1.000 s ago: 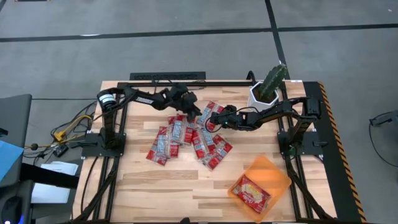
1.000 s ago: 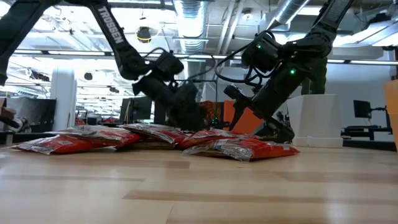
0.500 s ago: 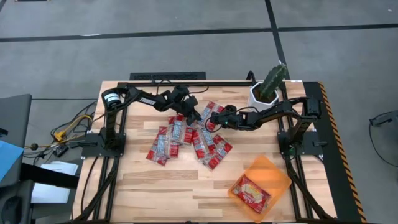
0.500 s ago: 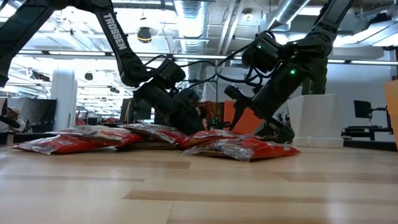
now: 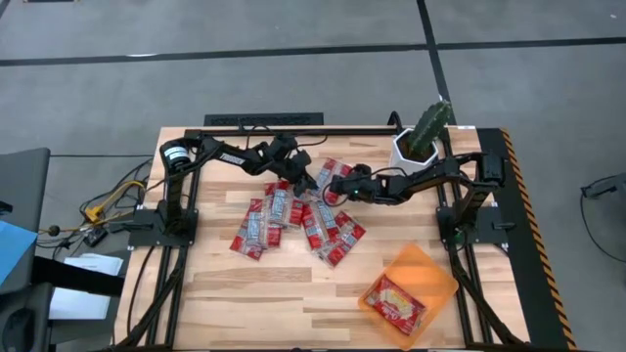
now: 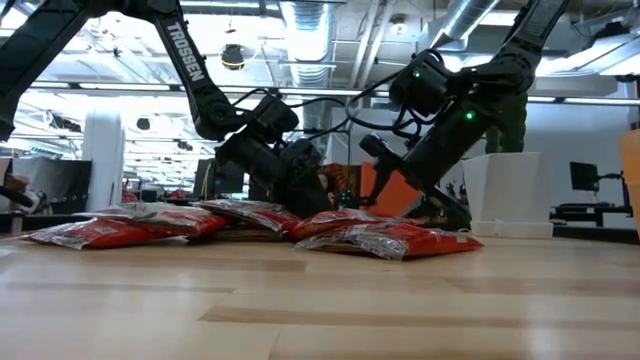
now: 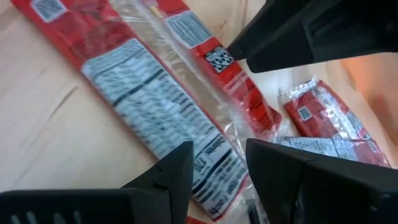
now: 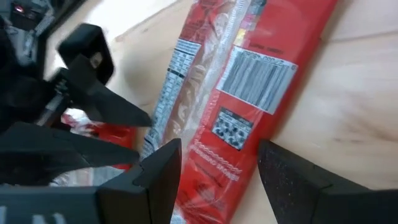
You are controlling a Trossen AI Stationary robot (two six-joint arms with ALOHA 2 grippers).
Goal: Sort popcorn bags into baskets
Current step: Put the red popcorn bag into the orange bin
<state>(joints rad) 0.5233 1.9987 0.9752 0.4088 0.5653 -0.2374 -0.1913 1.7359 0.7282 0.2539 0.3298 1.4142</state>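
Several small red popcorn packets (image 5: 293, 217) with silver printed bands lie flat and overlapping mid-table, seen edge-on in the low view (image 6: 380, 238). My left gripper (image 5: 309, 184) is open and low over the pile's far side. Its fingers stand on either side of a long packet (image 7: 155, 106). My right gripper (image 5: 331, 192) is open and faces it from the right. It straddles the red edge of the same packet (image 8: 249, 81). The orange basket (image 5: 435, 272) sits at the near right and holds one larger red-orange bag (image 5: 394, 301). My left gripper (image 7: 217, 171) comes slanting down from the far left with its fingertips at the packet's printed face; I cannot tell whether they touch it. My right gripper (image 8: 217, 165) comes slanting down from the right, across its packet; whether its fingers touch cannot be told.
A white pot with a cactus (image 5: 413, 147) stands at the far right, behind the right arm. The two grippers' fingertips are a few centimetres apart. Bare wood shows along the near edge and left of the basket.
My left gripper has moved down and toward the table's near right, closing on the pile and on my right gripper. The right gripper and the packets have kept still.
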